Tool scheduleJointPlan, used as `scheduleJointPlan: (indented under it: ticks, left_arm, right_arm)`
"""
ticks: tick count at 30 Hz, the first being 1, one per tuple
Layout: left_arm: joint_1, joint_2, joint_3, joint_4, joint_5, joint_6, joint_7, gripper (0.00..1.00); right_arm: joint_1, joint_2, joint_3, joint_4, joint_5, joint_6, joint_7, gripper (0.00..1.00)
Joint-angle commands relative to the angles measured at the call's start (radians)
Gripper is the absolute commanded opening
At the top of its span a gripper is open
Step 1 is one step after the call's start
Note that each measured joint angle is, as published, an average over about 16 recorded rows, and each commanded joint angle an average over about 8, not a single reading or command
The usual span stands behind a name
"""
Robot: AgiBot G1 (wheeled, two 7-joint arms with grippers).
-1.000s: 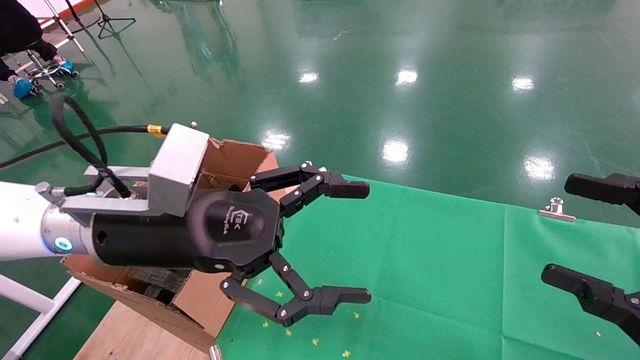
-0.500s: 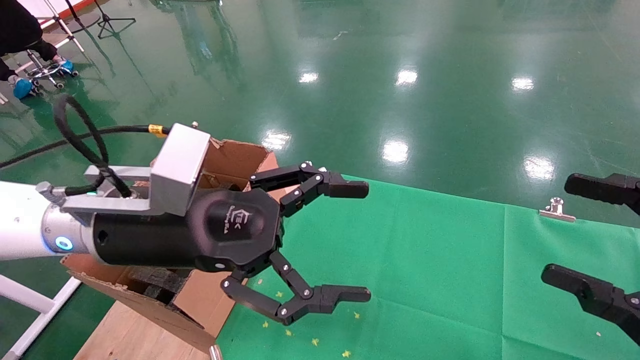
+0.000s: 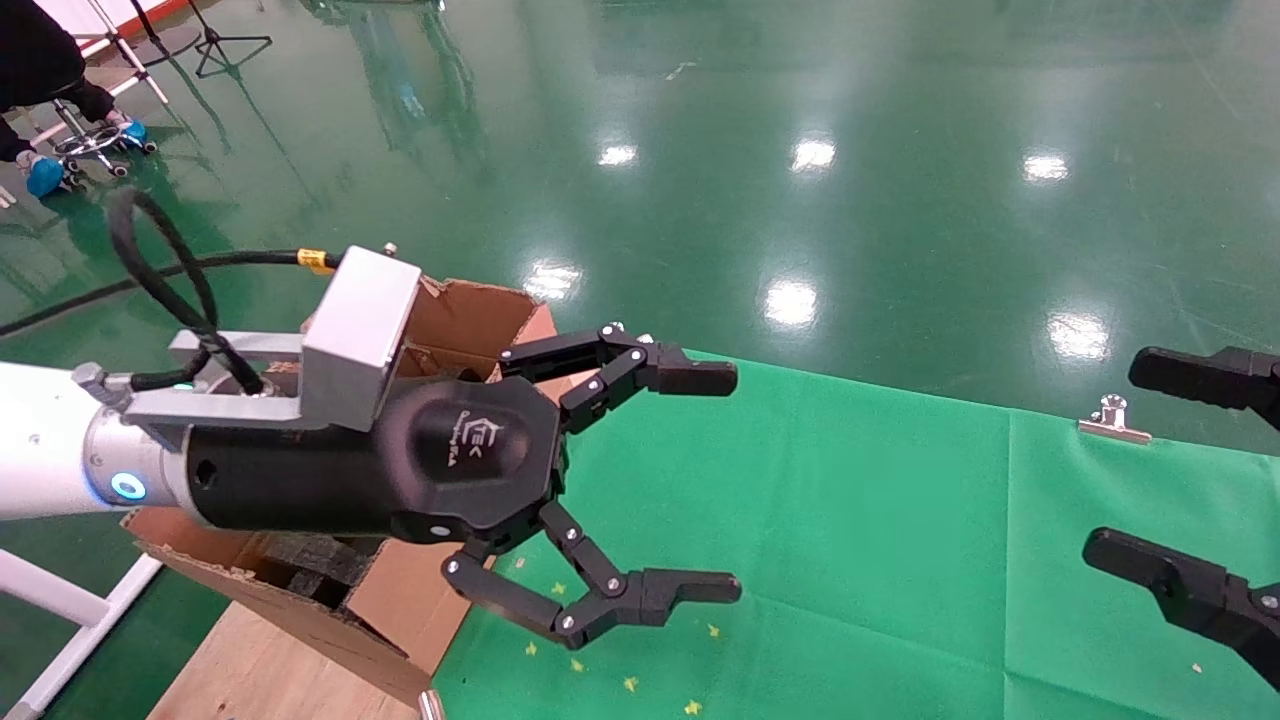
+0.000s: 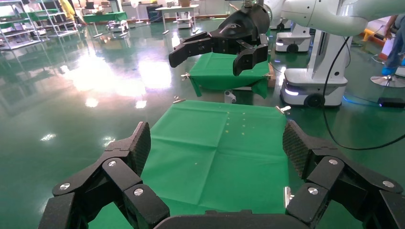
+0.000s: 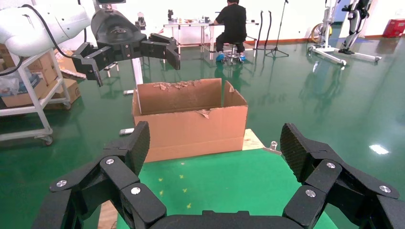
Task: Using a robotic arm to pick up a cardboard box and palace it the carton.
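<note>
**Hunting for the cardboard box, both grippers spread and holding nothing**

Head view: looking down on the left gripper (image 3: 715, 483), hanging above the left edge of the table (image 3: 850, 520) with fingers splayed wide and nothing between them. Pointing across the green cloth toward the right side. Sitting just behind and under its wrist, at the table's left edge, the carton (image 3: 470, 315), with ragged flaps up and black foam (image 3: 310, 565) showing inside. Waiting over the right edge, the right gripper (image 3: 1125, 460), likewise spread and empty. Finding no cardboard box anywhere on the cloth.

Left wrist view: staring between the left gripper (image 4: 217, 143) and its parted pads onto bare cloth, dotted only with small yellow specks. Facing the right gripper (image 4: 206, 64) farther off, open too. Again spotting no cardboard box.

Right wrist view: looking from the right gripper (image 5: 216, 143), fingers wide apart, toward the carton (image 5: 191, 129) standing at the far edge of the table, long side facing this camera, inside hidden by its wall. Catching the left gripper (image 5: 136, 69) up above and to the left of it.

Judging the coming move: being unable to tell which way the cardboard box lies from either gripper, or how its long axis runs. Possibly lying down inside the carton or outside every frame. Counting the left gripper as far nearer the carton, so better placed for any drop there.
</note>
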Motion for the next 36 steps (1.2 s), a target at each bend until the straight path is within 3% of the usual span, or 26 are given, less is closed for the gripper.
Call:
scheduleJointPlan:
  ticks: [1, 36]
  left_arm:
    - [0.000, 0.000, 0.000, 0.000, 0.000, 0.000, 0.000, 1.00]
    - [-0.001, 0.000, 0.000, 0.000, 0.001, 0.000, 0.000, 1.00]
  right_arm:
    - [0.000, 0.000, 0.000, 0.000, 0.000, 0.000, 0.000, 1.00]
    - [0.000, 0.000, 0.000, 0.000, 0.000, 0.000, 0.000, 1.00]
